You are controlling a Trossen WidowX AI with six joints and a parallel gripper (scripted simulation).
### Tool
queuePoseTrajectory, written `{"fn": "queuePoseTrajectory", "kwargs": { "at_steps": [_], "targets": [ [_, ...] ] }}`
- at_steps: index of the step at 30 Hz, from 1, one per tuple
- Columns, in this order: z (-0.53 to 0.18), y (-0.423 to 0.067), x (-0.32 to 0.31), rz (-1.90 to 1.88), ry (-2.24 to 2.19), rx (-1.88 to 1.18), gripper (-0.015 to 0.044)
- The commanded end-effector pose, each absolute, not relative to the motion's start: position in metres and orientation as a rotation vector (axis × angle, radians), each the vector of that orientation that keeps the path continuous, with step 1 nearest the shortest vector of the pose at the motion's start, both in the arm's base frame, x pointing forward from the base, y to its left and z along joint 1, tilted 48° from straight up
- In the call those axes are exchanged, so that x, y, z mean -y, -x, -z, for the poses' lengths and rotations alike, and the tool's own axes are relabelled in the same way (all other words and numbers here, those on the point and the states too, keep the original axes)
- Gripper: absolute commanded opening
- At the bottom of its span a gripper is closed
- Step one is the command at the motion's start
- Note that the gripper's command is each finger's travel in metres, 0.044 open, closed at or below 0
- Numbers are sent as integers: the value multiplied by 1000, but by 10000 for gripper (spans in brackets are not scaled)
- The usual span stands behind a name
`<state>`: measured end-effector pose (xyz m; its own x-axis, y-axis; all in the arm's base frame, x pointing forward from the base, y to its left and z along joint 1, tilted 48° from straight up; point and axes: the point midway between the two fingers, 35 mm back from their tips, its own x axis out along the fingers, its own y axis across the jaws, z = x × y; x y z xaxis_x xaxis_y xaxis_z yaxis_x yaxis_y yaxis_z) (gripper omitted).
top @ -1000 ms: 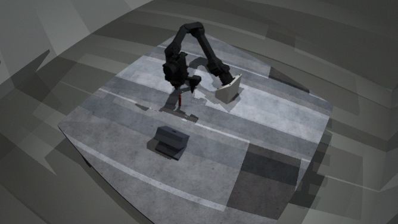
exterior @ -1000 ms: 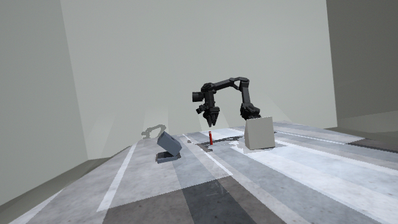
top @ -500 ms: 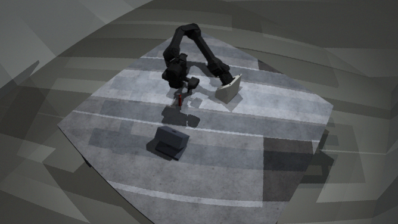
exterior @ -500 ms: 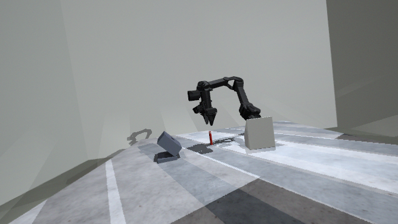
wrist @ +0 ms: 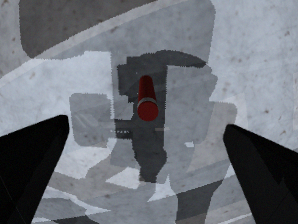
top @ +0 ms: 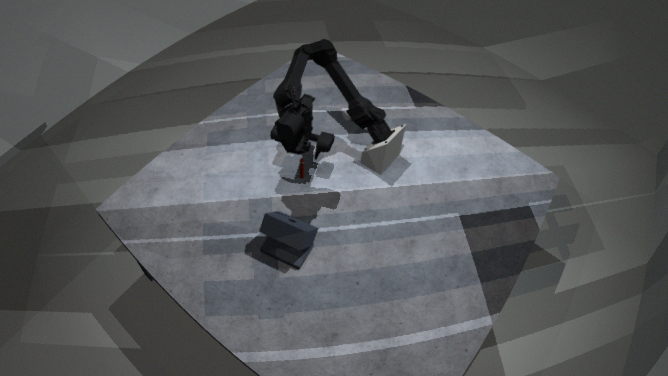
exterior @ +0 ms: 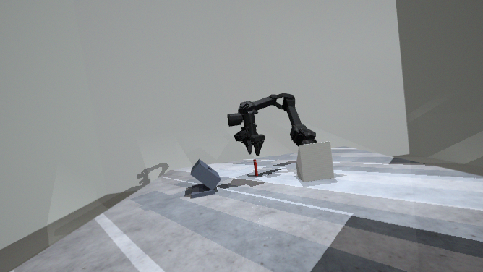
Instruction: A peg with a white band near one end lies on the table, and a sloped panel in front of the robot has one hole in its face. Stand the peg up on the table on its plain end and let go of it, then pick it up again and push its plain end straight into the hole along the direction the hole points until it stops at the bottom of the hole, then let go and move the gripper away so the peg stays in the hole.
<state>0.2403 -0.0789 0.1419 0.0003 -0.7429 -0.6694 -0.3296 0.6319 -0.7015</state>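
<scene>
The red peg stands upright on the table, free of any contact, with a pale band near its top end. My gripper is open and empty. It hangs straight above the peg with the fingers pointing down, their tips a little above the peg's top. In the wrist view I look down on the peg's end, centred between the two wide-spread fingers. The dark grey sloped panel stands in front of the peg, with its hole in the tilted face.
The arm's pale wedge-shaped base block stands on the table to the right of the peg. The table edge runs along the left in the top view. Shadows of the arm fall around the peg.
</scene>
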Motion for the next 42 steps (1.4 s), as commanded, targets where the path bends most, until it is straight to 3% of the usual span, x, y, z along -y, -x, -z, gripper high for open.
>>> {"fn": "queuePoseTrajectory", "kwargs": {
  "at_steps": [1,42],
  "targets": [
    [-140,-239,82,397,933,-1604,440],
    [-99,-238,129,400,935,-1603,440]
  ]
}}
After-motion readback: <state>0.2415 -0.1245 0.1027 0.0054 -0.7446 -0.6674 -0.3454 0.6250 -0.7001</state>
